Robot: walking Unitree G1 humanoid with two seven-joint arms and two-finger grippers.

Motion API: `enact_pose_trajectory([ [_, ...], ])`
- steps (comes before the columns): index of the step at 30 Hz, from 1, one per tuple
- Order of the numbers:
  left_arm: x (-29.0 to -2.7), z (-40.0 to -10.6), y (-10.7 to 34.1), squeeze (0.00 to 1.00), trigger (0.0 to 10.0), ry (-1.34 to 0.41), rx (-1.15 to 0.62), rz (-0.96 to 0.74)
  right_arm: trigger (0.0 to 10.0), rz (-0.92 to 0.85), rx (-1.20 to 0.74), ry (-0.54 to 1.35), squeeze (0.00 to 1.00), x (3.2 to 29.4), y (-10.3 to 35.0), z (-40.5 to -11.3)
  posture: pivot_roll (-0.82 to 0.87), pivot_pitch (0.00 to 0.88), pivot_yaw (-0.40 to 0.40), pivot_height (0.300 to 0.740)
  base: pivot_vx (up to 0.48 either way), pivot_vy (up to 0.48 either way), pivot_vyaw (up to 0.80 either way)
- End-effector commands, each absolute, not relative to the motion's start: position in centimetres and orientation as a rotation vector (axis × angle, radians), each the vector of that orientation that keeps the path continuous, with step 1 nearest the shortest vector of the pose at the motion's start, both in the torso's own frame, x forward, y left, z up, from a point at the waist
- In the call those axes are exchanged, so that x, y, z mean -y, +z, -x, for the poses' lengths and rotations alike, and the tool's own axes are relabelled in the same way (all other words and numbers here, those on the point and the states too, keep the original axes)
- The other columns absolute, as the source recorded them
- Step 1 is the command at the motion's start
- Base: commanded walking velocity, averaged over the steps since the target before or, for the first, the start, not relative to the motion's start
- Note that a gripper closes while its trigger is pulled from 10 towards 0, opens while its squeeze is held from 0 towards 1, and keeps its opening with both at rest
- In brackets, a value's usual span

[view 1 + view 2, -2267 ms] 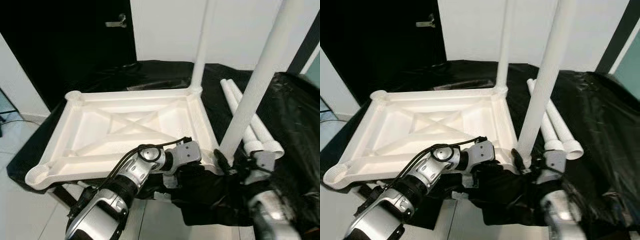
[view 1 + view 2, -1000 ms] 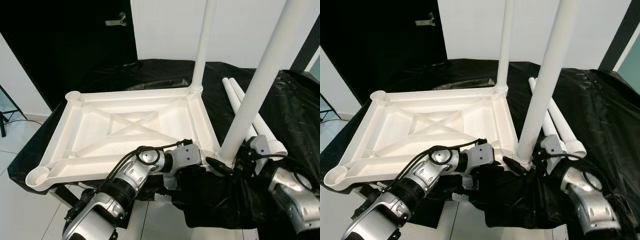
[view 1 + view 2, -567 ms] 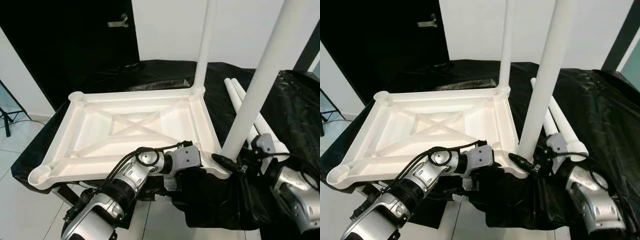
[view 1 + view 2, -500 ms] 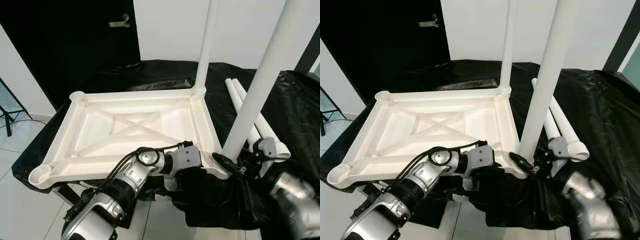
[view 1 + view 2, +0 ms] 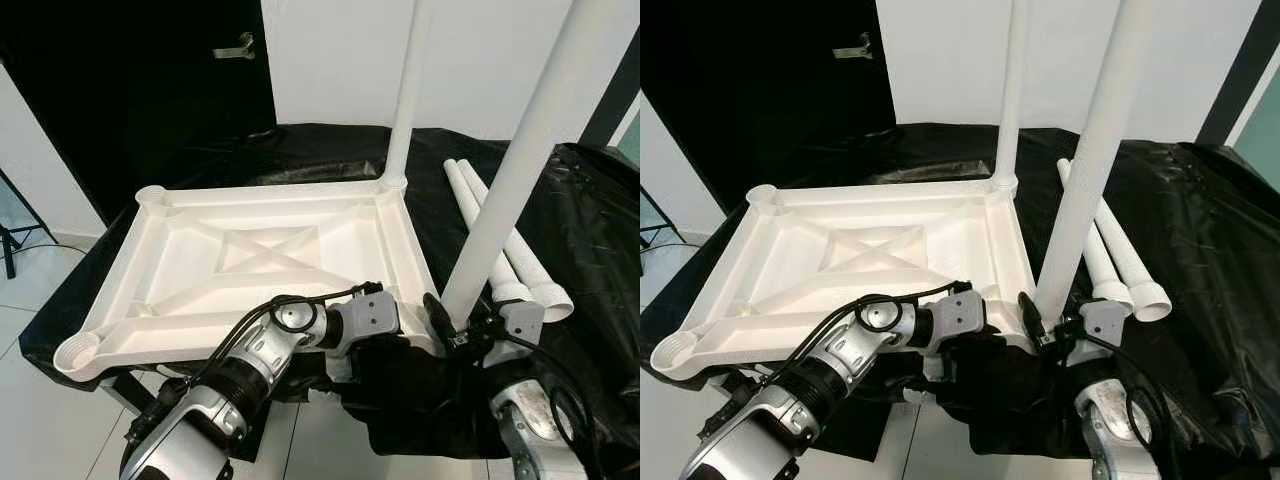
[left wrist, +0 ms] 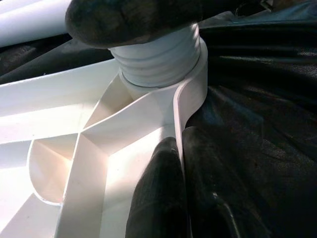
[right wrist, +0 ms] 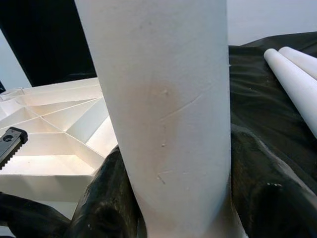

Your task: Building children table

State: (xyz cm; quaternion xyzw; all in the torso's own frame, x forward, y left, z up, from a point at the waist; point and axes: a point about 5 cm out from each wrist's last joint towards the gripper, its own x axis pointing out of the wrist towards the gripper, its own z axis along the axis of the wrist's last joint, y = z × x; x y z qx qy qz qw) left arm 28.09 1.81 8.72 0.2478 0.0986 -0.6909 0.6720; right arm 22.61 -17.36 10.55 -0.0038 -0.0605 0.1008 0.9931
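1. Right gripper (image 7: 178,198) clamped around the base of the near white plastic tube leg (image 5: 520,150), fingers on either side, down at the corner socket.
2. Left gripper (image 6: 173,193) pinched shut on the near rim of the upturned white ribbed plastic tabletop (image 5: 250,255).
3. Tabletop resting on black sheeting (image 5: 600,220); far white leg (image 5: 405,90) upright in the back corner.
4. Two loose white tubes (image 5: 1110,250) lying just beside, on the right.

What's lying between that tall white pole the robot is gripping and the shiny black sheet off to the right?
Two loose white table legs lie side by side on the black sheet, beside the upright leg held by the right gripper, seen in both eye views.
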Motion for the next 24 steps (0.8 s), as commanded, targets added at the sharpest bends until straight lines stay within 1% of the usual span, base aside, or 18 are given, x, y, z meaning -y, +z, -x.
enact_pose_trajectory([
  [1,-4.1,-25.6,4.2,0.0,10.0,-1.691,-0.505,-0.519,10.0,0.04,0.079,0.11,0.0,18.8,10.2,-22.9,0.16,0.0,-0.009,0.74,0.0,0.0,0.0],
  [2,-4.1,-25.6,4.2,0.0,10.0,-1.691,-0.505,-0.519,10.0,0.04,0.079,0.11,0.0,18.8,10.2,-22.9,0.16,0.0,-0.009,0.74,0.0,0.0,0.0],
  [3,-4.1,-25.6,4.2,0.0,10.0,-1.689,-0.505,-0.519,10.0,0.042,0.075,0.142,1.0,18.6,10.2,-22.9,0.16,0.0,-0.011,0.74,0.0,0.0,0.0],
  [6,-4.1,-25.6,4.2,0.0,10.0,-1.688,-0.505,-0.519,10.0,0.042,0.073,0.17,1.0,18.5,10.2,-23.0,0.16,0.0,-0.011,0.74,0.0,0.0,0.0],
  [7,-4.1,-25.6,4.1,0.0,10.0,-1.687,-0.506,-0.519,10.0,0.049,0.068,0.202,1.0,18.4,10.2,-23.1,0.16,0.0,-0.011,0.74,0.0,0.0,0.0],
  [8,-4.1,-25.6,4.1,0.0,10.0,-1.686,-0.507,-0.518,10.0,0.12,0.078,0.291,1.0,18.6,10.6,-23.5,0.16,0.0,-0.014,0.74,0.0,0.0,0.0],
  [9,-4.1,-25.6,4.1,0.0,10.0,-1.686,-0.507,-0.516,10.0,0.185,0.063,0.401,0.0,19.0,10.8,-24.0,0.16,0.0,-0.014,0.74,0.0,0.0,0.0],
  [10,-4.1,-25.6,4.1,0.0,10.0,-1.686,-0.508,-0.515,10.0,0.218,0.038,0.477,0.0,19.6,11.0,-24.4,0.15,0.0,-0.012,0.74,0.0,0.0,0.0],
  [11,-4.1,-25.6,4.1,0.0,10.0,-1.686,-0.508,-0.515,10.0,0.218,0.038,0.477,0.0,19.6,11.0,-24.4,0.15,0.0,-0.012,0.74,0.0,0.0,0.0],
  [12,-4.1,-25.5,4.0,0.0,10.0,-1.686,-0.508,-0.514,10.0,0.245,0.019,0.534,0.0,20.1,11.2,-24.7,0.15,0.0,-0.012,0.74,0.0,0.0,0.0],
  [14,-4.1,-25.5,4.0,0.0,10.0,-1.687,-0.508,-0.513,10.0,0.249,-0.017,0.589,0.0,20.6,11.4,-24.8,0.15,0.0,-0.01,0.74,0.0,0.0,0.0],
  [16,-4.0,-25.5,4.0,0.0,10.0,-1.689,-0.507,-0.514,10.0,0.266,-0.066,0.674,0.0,21.0,11.4,-24.7,0.15,0.0,-0.01,0.74,0.0,0.0,0.0],
  [17,-4.0,-25.5,4.0,0.0,10.0,-1.689,-0.507,-0.514,10.0,0.266,-0.066,0.674,0.0,21.0,11.4,-24.7,0.15,0.0,-0.01,0.74,0.0,0.0,0.0],
  [18,-3.9,-25.6,4.0,0.0,10.0,-1.686,-0.504,-0.515,10.0,0.281,-0.121,0.749,0.0,21.3,11.2,-24.4,0.15,0.0,-0.01,0.74,0.0,0.0,0.0],
  [21,-3.9,-25.6,4.1,0.0,10.0,-1.685,-0.504,-0.516,10.0,0.285,-0.138,0.766,0.0,21.5,11.1,-24.4,0.16,0.0,-0.01,0.74,0.0,0.0,0.0],
  [22,-4.0,-25.6,4.1,0.0,10.0,-1.683,-0.503,-0.516,5.8,0.287,-0.151,0.776,0.0,21.7,11.1,-24.4,0.16,0.0,-0.01,0.74,0.0,0.0,0.0],
  [23,-4.0,-25.6,4.1,0.0,10.0,-1.682,-0.503,-0.516,4.9,0.287,-0.156,0.779,0.0,21.8,11.2,-24.5,0.16,0.0,-0.01,0.74,0.0,0.0,0.0],
  [24,-4.0,-25.6,4.1,0.0,10.0,-1.68,-0.504,-0.517,3.5,0.277,-0.164,0.792,0.0,21.9,11.2,-24.7,0.16,0.0,-0.009,0.74,0.0,0.0,0.0],
])
